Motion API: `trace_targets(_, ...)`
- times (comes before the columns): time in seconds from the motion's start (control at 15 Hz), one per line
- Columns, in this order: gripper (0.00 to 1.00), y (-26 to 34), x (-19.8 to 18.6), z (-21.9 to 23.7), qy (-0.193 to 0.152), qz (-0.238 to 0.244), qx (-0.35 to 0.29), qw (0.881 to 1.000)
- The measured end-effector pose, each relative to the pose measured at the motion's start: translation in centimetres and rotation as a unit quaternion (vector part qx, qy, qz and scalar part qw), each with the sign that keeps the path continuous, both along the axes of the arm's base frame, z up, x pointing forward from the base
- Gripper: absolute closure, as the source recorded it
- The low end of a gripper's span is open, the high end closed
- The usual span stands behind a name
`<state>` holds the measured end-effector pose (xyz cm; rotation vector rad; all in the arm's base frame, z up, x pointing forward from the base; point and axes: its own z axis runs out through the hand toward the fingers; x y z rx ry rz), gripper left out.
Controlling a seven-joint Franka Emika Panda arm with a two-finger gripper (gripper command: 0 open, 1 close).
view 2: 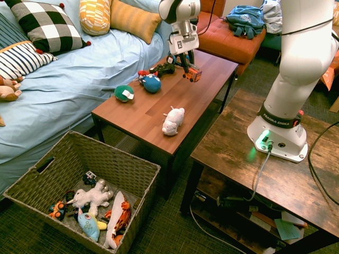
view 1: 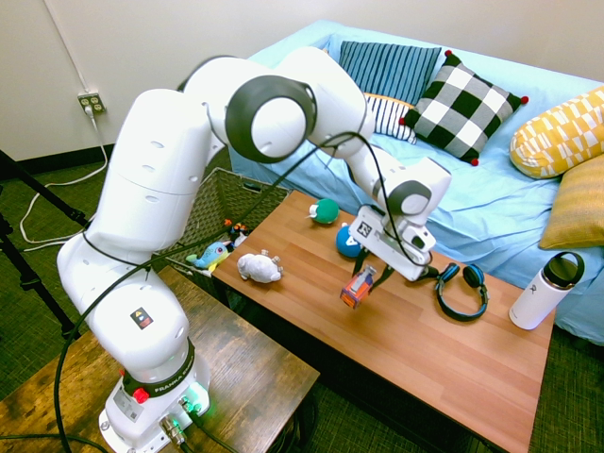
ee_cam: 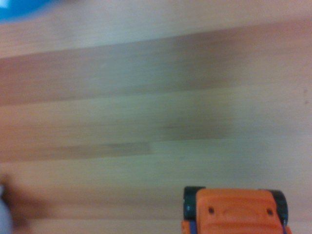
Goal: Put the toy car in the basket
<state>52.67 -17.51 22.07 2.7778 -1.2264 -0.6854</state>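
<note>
Wooden coffee table (view 1: 425, 349); tool (view 1: 363, 283) clamped on toy car (view 1: 358, 288), lifted clear; arm base reads "FRANKA EMIKA".

Below me the wooden table (view 1: 444, 349) carries six things. Taking the blue-and-red plush ball (view 1: 347, 243) as landmark: the green ball (view 1: 325, 211) lies near it toward the sofa-side corner, the white plush animal (view 1: 259, 267) sits well apart at the basket-side end, and the blue headphones (view 1: 462, 288) and white bottle (view 1: 547, 289) are toward the opposite end.
</note>
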Motion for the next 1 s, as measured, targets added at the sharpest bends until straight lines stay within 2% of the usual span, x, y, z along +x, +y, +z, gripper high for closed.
trace_targets(0.2,1.00,14.8,0.1,5.8,-0.024,0.037,-0.023,0.999)
trace_targets(0.4,1.00,33.4,-1.9,9.7,-0.039,0.075,-0.056,0.995)
trace_targets(0.53,1.00,46.0,-4.0,9.5,-0.037,0.091,-0.076,0.992)
trace_targets(0.67,1.00,53.8,-5.0,6.1,-0.027,0.099,-0.096,0.990)
trace_targets(0.73,0.00,54.6,-3.9,4.0,-0.019,0.097,-0.105,0.990)
trace_targets(0.87,0.00,54.0,-0.4,0.9,0.004,0.088,-0.112,0.990)
trace_targets(1.0,0.00,54.8,2.0,0.3,0.012,0.090,-0.109,0.990)
